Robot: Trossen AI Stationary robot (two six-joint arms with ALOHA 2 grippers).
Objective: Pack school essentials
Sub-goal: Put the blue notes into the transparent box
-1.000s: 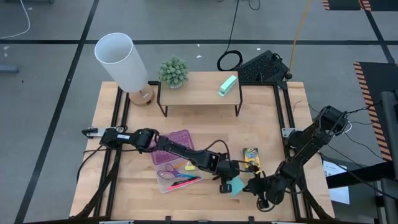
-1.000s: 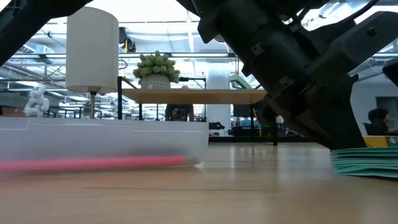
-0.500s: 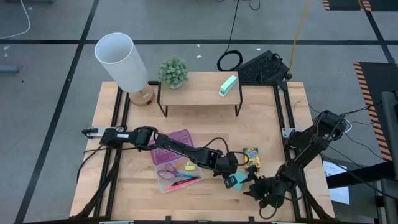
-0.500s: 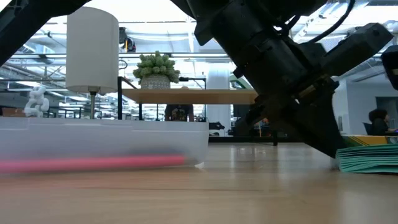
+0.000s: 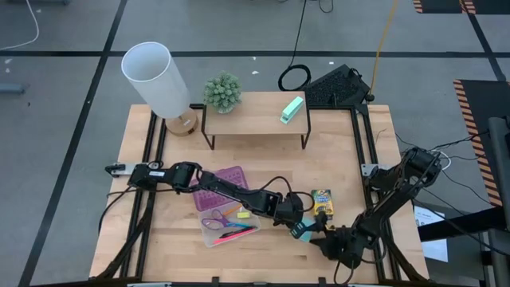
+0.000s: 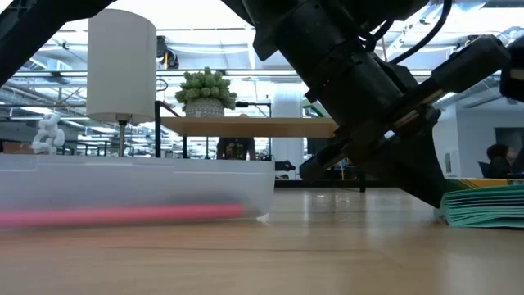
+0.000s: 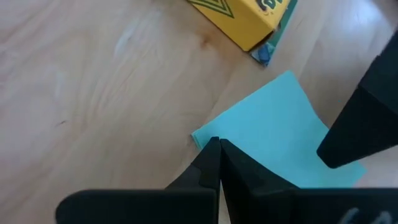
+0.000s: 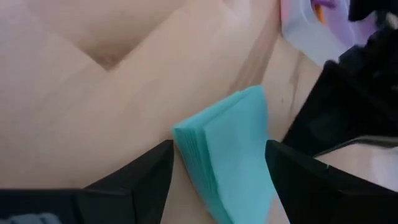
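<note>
Sticky-note pad (image 5: 304, 232) flat on the table (image 5: 343, 171), near the front edge, between my two grippers.

My left gripper (image 5: 293, 223) sits at the pad's 10 o'clock, fingers (image 7: 211, 168) pressed together, tips at a pad corner. My right gripper (image 5: 325, 239), at its 4 o'clock, fingers (image 8: 134, 177) spread apart around the stack's edge. Crayon box (image 5: 322, 201) lies just beside, at 1 o'clock. Clear case (image 5: 227, 209) with scissors (image 5: 213, 220) and pencils (image 5: 235, 233) at 9 o'clock.

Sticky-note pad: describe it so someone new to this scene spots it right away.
On the wooden table, go to the near edge, right of the clear case. The sticky-note pad lies flat there between the left gripper and right gripper, just below the yellow crayon box. It's the only plain blue square.
</note>
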